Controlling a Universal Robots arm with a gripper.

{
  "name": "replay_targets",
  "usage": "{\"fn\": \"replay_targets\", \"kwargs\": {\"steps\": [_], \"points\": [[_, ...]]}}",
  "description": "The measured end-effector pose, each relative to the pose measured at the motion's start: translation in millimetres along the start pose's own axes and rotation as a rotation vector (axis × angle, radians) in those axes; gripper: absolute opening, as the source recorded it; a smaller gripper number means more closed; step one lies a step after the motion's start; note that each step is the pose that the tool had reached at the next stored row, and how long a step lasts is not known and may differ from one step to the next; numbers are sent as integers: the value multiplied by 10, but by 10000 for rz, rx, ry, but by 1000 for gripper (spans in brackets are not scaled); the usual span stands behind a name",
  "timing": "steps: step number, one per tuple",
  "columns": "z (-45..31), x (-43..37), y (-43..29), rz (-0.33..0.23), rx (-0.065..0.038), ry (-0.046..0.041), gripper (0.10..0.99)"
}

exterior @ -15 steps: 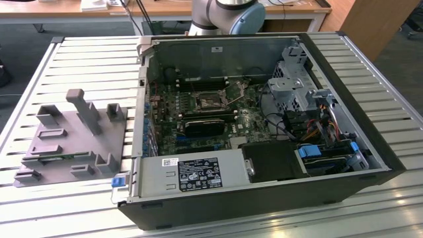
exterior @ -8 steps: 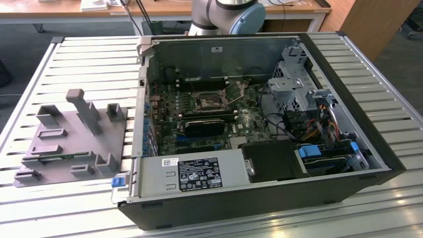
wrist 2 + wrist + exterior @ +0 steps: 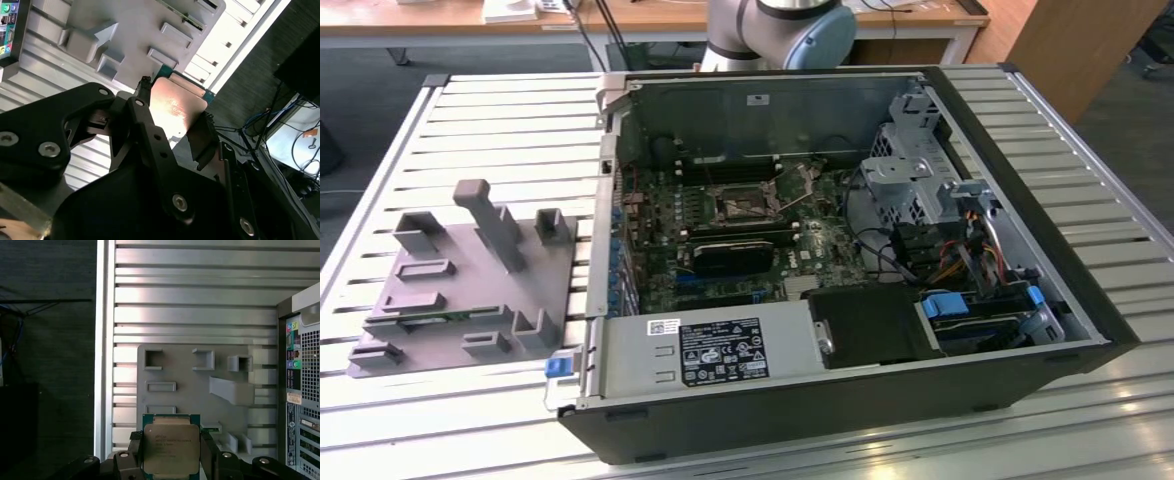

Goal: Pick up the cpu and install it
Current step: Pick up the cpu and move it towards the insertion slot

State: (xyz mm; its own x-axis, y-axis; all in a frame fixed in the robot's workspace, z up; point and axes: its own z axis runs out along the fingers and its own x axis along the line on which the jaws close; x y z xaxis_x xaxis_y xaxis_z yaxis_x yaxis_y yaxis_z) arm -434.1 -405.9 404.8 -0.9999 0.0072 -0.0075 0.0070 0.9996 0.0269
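Closest to us, our gripper (image 3: 172,120) is clamped on two opposite edges of the cpu (image 3: 171,449). It holds the chip in the air above the grey fixture (image 3: 200,390) on the slatted table (image 3: 200,305), beside the open computer case (image 3: 854,250). We judge the chip to be light, stiff and smooth-topped with a delicate underside, so an edge grip suits it.

We see the cpu (image 3: 171,447), a small square chip: its top plate is smooth silvery metal with a soft shine, and its thin rim is green and dull. The black pincer (image 3: 172,114) that clamps it looks matt, with bright steel screws (image 3: 180,201). The grey block fixture (image 3: 467,290) is matt plastic. The ribbed silver table (image 3: 494,120) is glossy metal. The black computer case (image 3: 854,415) is matt outside, bare grey sheet metal inside.
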Motion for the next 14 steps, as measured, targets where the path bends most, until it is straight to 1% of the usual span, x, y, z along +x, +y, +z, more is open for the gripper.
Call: {"fn": "replay_targets", "kwargs": {"steps": [3, 8, 10, 14], "points": [[2, -108, 1, 0, -1, -2, 541], [6, -320, 2, -1, -1, -2, 541], [7, -386, 3, 1, -1, -2, 541], [14, -550, 4, 0, -1, -2, 541]]}}
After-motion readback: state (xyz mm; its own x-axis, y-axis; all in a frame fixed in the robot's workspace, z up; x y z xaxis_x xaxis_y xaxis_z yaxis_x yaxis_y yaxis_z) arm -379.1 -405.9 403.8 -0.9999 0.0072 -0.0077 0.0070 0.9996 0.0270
